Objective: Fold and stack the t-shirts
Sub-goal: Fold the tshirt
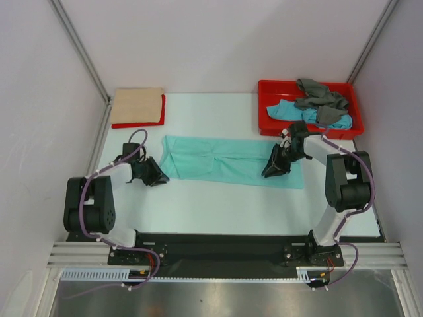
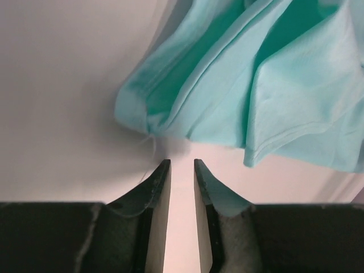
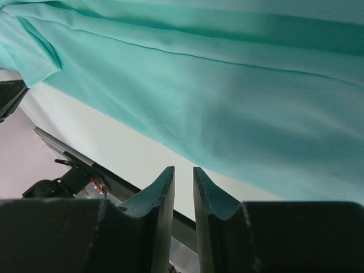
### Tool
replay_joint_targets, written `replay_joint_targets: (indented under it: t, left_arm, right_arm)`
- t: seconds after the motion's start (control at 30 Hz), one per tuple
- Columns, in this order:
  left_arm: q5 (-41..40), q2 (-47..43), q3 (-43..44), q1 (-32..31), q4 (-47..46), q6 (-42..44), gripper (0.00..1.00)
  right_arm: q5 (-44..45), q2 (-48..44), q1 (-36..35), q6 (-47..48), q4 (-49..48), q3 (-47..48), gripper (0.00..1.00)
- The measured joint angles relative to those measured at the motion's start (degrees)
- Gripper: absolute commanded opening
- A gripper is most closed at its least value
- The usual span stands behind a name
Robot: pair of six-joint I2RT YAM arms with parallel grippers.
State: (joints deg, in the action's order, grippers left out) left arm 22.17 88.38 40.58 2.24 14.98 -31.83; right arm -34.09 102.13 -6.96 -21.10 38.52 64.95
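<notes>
A mint-green t-shirt (image 1: pixel 225 158) lies as a long folded strip across the middle of the table. My left gripper (image 1: pixel 156 178) sits just off its left end, touching nothing. In the left wrist view its jaws (image 2: pixel 182 162) stand almost together with only bare table between them, and the shirt's bunched corner (image 2: pixel 256 85) lies just ahead. My right gripper (image 1: pixel 272 172) hovers over the strip's right part. Its jaws (image 3: pixel 183 169) are also almost together and empty, near the shirt's front edge (image 3: pixel 227 85). A beige shirt (image 1: pixel 137 105) lies folded on a red shirt (image 1: pixel 162 111) at the back left.
A rigid red tray (image 1: pixel 264 86) at the back right holds a crumpled grey shirt (image 1: pixel 320 98) and a turquoise-blue shirt (image 1: pixel 284 109). White walls and metal posts close in the table on three sides. The black base rail runs along the near edge.
</notes>
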Motion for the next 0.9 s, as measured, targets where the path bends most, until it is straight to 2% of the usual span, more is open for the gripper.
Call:
replay_joint_targets:
  t: [0.07,0.2,0.23,0.43,0.63,0.77,0.9]
  left_arm:
    - [-0.94,-2.19,-0.98,0.04,1.46,-0.26,0.39]
    - [-2.73,-6.75,-1.11,0.04,3.06,-1.57,0.52]
    - [-3.15,-7.63,-0.94,0.04,3.26,-1.77,0.59]
    - [-5.6,-6.1,2.73,0.11,3.37,-2.73,0.59]
    - [-6.1,0.2,4.33,0.31,3.28,-4.17,0.49]
    - [-5.81,-1.31,5.11,-0.42,4.61,-2.97,0.59]
    - [-3.37,-3.08,8.22,-3.19,4.72,-0.85,0.62]
  right_arm:
    - [0.02,-0.17,0.44,0.44,-0.04,-0.79,0.25]
    - [0.07,-0.17,1.25,1.38,-0.17,-0.68,0.26]
    - [0.15,-0.17,1.38,1.68,-0.17,-0.55,0.26]
    - [1.11,-0.17,2.34,4.35,1.66,2.89,0.27]
    - [1.31,-0.2,2.47,4.57,1.97,3.26,0.33]
    - [0.87,-0.2,-0.35,2.91,1.18,3.26,0.42]
    - [-1.49,0.61,-6.73,-0.24,-1.29,4.92,0.44]
